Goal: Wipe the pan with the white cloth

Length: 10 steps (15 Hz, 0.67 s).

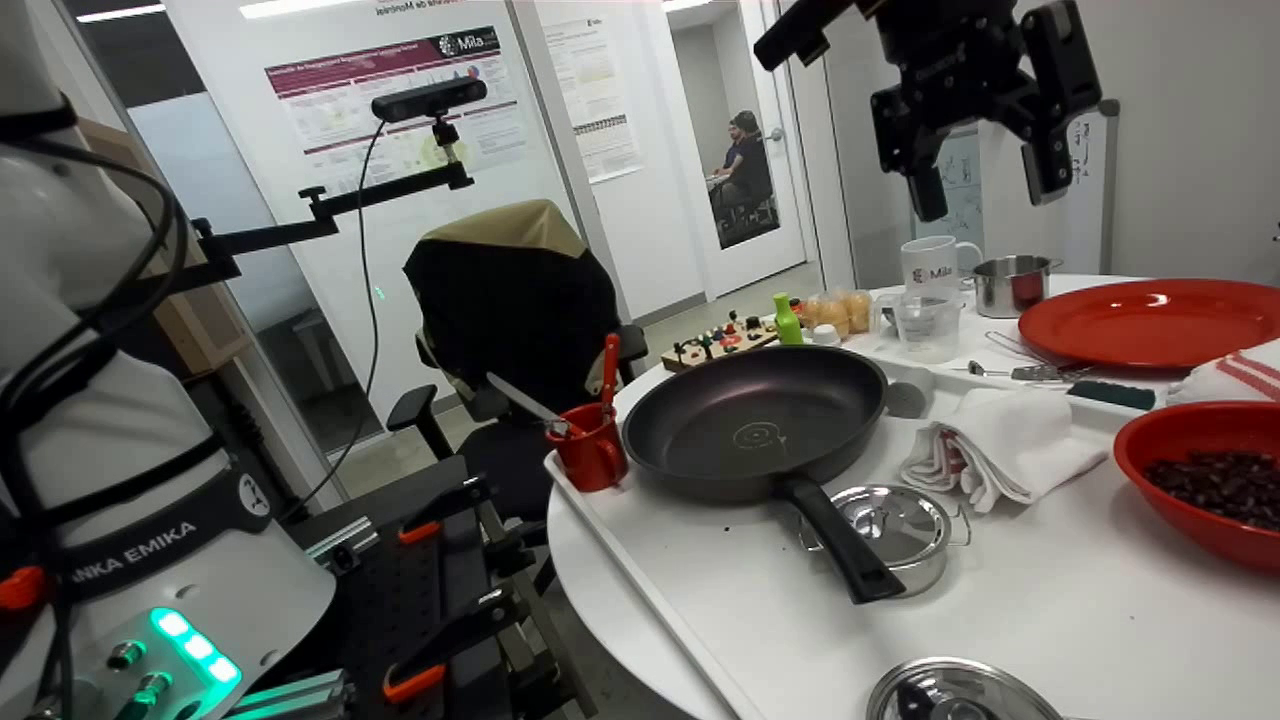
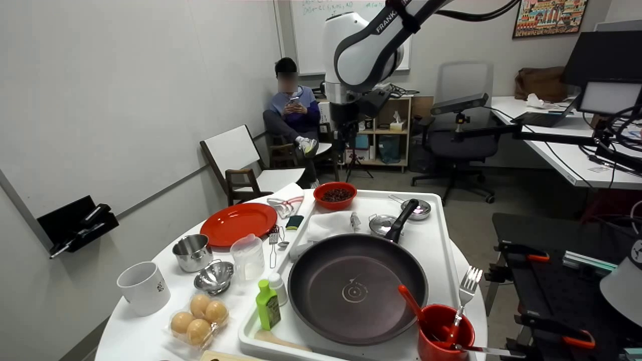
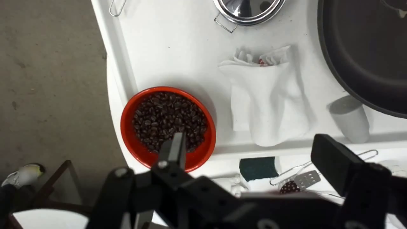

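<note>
The black pan (image 1: 740, 415) rests on the white tray (image 2: 439, 240), its handle over a small lidded pot; it also shows in an exterior view (image 2: 346, 296) and at the right of the wrist view (image 3: 365, 47). The white cloth (image 1: 1020, 445) lies folded and bunched beside the pan, apart from it, with a little red at its end; it also shows in an exterior view (image 2: 328, 225) and in the wrist view (image 3: 270, 98). My gripper (image 1: 988, 190) is open and empty, high above the table. In the wrist view its fingers (image 3: 249, 148) stand wide apart.
A red bowl of dark beans (image 3: 168, 121) stands beside the cloth. A grey cup (image 3: 351, 119) lies between cloth and pan. A red mug with cutlery (image 2: 444, 333), a green bottle (image 2: 268, 306) and lidded pot (image 1: 895, 530) stand near the pan. A red plate (image 2: 239, 223) is beyond the tray.
</note>
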### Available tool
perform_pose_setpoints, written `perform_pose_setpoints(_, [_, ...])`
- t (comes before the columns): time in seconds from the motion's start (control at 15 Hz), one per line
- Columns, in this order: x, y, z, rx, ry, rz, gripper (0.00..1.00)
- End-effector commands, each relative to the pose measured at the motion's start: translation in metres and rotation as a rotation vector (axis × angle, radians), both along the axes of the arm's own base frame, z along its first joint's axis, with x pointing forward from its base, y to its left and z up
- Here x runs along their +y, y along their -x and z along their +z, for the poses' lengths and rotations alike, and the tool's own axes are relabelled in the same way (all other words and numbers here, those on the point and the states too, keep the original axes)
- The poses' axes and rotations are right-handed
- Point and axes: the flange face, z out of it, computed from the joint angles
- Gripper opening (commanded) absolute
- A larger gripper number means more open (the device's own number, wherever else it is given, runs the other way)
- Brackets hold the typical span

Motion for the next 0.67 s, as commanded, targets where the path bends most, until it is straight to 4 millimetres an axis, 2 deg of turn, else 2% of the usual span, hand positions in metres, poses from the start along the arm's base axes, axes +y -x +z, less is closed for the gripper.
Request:
perform_pose_setpoints(0.0, [-0.006,-0.005,-0.024,0.02,0.007,-0.037,1.0])
perform_pose_setpoints(0.6, [-0.005,-0.009,-0.074,0.073,-0.006,-0.098,1.0])
